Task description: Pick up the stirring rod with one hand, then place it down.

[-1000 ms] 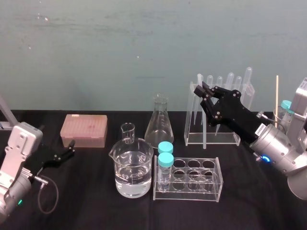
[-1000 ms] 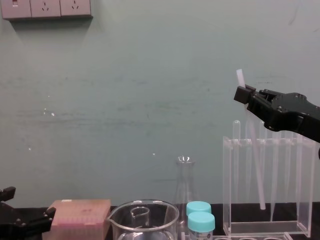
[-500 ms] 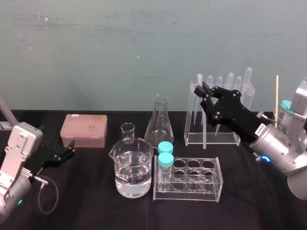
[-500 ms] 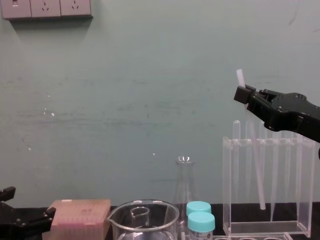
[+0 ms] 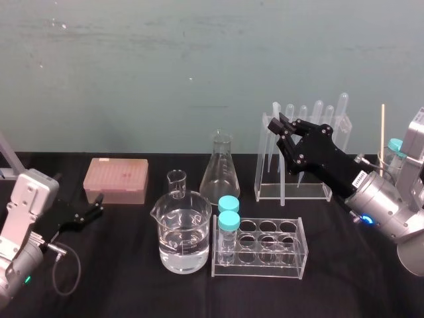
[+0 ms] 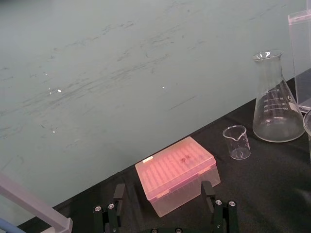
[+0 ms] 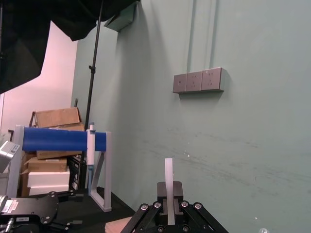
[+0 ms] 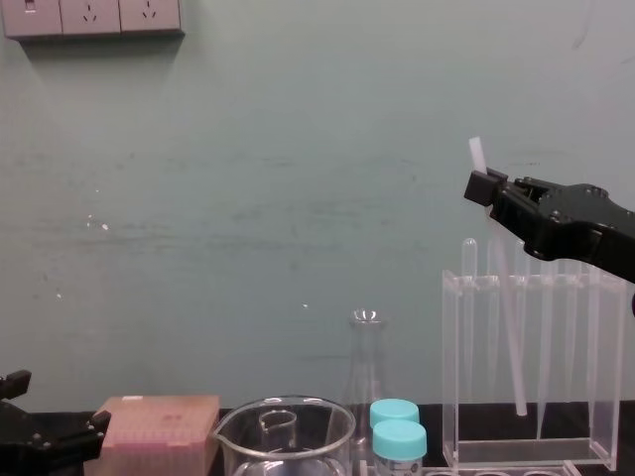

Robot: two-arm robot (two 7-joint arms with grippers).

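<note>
My right gripper [image 5: 275, 124] is shut on the stirring rod [image 5: 279, 165], a thin translucent-white rod held near its top. In the chest view the stirring rod [image 8: 506, 297] slants down from the right gripper [image 8: 484, 185], and its lower end hangs near the middle of the clear rack [image 8: 451, 377], just above the table. The right wrist view shows the rod's blunt top [image 7: 168, 174] standing up between the shut fingers [image 7: 161, 190]. My left gripper [image 5: 95, 210] rests open near the table's left edge, its fingers [image 6: 118, 193] apart before the pink box.
A pink tip box [image 5: 116, 180], a water-filled beaker [image 5: 183, 232], a small beaker [image 5: 176, 181] and a conical flask [image 5: 220, 173] stand mid-table. In front is a tube rack [image 5: 291, 262] holding two blue-capped tubes [image 5: 228, 222]. Pipettes stand in the clear rack [image 5: 311, 192].
</note>
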